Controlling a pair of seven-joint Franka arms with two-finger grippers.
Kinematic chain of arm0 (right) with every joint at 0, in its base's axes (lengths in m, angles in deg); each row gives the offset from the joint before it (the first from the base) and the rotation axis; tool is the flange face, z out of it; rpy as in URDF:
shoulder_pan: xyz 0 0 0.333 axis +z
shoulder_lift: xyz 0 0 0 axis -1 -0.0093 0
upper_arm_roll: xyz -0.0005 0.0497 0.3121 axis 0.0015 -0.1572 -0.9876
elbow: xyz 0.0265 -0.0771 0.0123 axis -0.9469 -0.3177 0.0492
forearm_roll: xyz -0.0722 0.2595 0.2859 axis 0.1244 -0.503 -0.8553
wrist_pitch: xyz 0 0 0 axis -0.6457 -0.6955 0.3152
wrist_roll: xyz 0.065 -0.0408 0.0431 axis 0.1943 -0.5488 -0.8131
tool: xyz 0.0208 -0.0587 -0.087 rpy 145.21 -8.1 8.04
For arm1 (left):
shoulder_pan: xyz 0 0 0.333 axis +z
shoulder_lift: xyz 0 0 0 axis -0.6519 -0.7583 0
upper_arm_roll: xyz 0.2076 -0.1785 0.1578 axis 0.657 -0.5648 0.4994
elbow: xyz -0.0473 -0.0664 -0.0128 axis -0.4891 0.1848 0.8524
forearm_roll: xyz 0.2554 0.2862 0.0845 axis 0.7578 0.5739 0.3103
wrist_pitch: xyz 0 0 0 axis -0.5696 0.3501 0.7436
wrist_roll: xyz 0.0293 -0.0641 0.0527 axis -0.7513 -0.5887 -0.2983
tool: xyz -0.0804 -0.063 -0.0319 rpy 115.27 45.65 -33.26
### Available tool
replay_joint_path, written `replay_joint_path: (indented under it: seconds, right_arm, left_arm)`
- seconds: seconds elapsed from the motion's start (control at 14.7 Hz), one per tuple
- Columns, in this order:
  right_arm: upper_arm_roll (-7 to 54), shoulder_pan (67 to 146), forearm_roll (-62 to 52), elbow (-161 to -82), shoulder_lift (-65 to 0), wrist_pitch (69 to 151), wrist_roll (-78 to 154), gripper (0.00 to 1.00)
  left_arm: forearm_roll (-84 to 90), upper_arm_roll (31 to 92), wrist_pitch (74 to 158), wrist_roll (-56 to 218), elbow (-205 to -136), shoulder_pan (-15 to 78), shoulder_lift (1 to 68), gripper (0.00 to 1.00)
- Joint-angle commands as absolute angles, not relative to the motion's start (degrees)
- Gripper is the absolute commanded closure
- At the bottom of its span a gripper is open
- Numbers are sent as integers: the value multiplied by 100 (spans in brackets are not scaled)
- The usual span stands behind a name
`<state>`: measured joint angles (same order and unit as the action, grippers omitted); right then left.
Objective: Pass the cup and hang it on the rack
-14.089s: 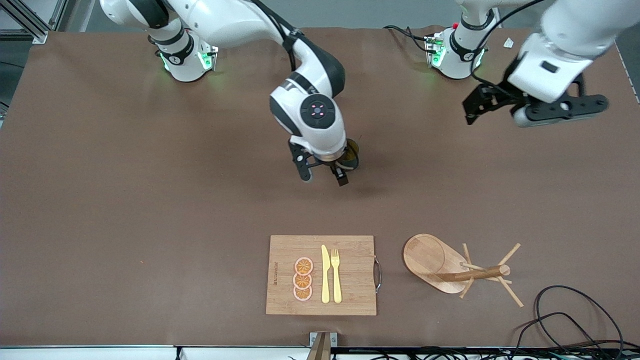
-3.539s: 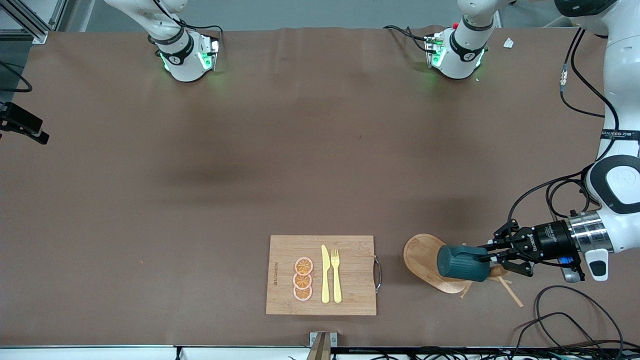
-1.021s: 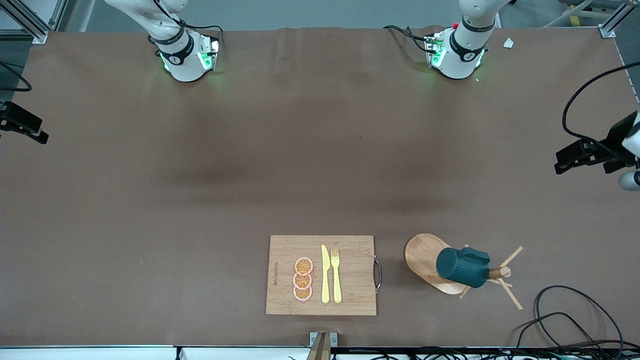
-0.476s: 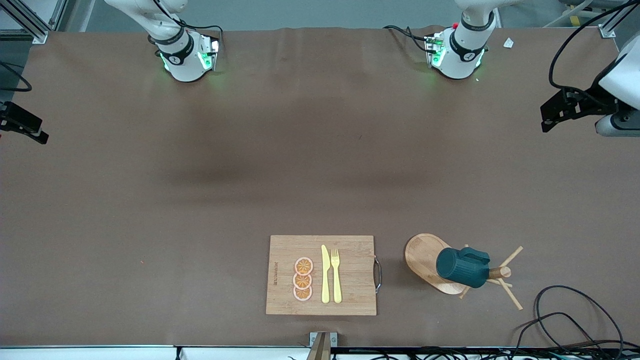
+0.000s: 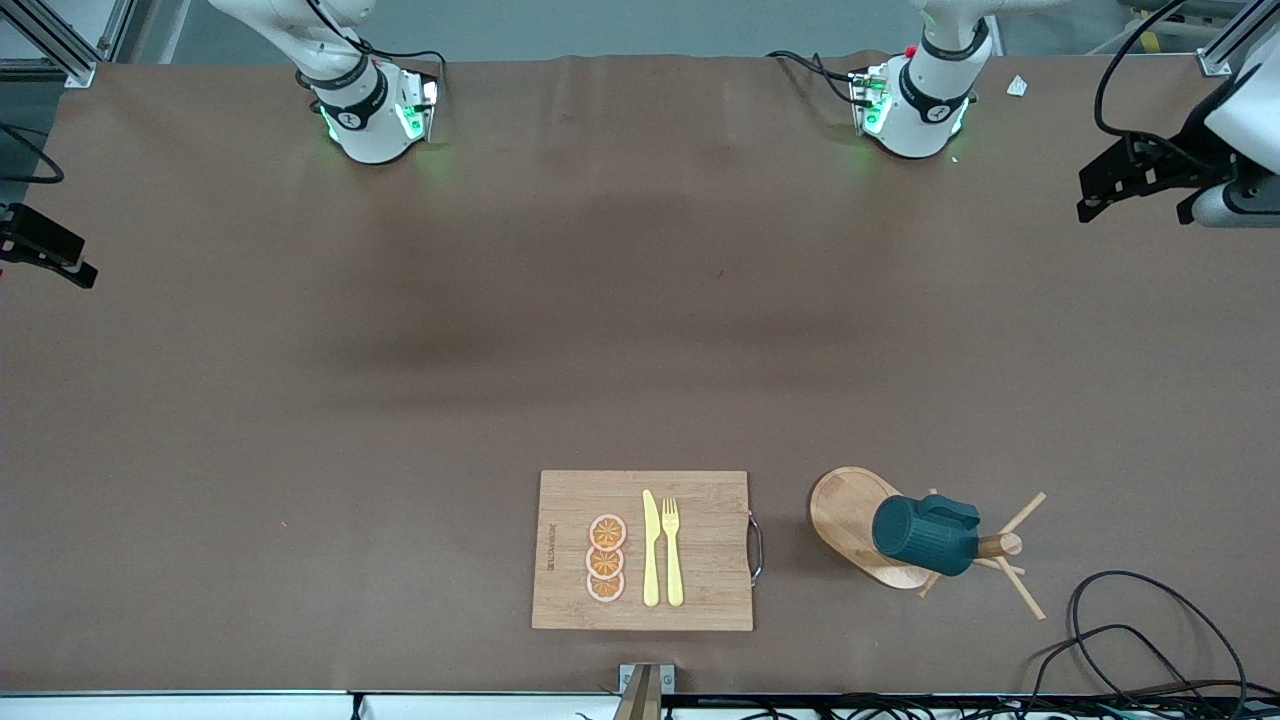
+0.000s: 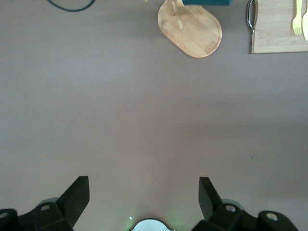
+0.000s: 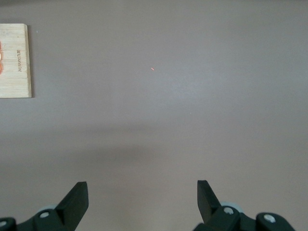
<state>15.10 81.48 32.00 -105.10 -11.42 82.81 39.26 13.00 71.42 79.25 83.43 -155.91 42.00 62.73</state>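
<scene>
Front view has the cup [image 5: 925, 536] hanging by its handle on a peg of the rack [image 5: 852, 520], beside the cutting board [image 5: 642, 550] at the camera edge of the tabletop [image 5: 400, 400], so the job looks done; the left tool [image 5: 1140, 180] is up over its end of the tabletop and the right tool [image 5: 45, 250] sits at the opposite edge, which I'd guess is just to keep clear. Left wrist view shows its fingers [image 6: 77, 195] spread wide on nothing, rack base [image 6: 192, 29] well off. Right wrist view: fingers [image 7: 77, 197] apart too, empty over bare tabletop, waiting.
</scene>
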Motion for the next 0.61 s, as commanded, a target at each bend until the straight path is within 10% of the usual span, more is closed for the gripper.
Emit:
replay_joint_path:
  seconds: [0.0, 0.54]
  right_arm:
    - [1515, 8164, 3131, -10423, -1186, 8235, 3866, 0]
    - [1515, 8147, 3123, -10423, -1186, 8235, 3857, 0]
  left_arm:
    - [1226, 7241, 8102, 8410, -16185, 4147, 6759, 0]
    - [1235, 7250, 8094, 8445, -16151, 4147, 6734, 0]
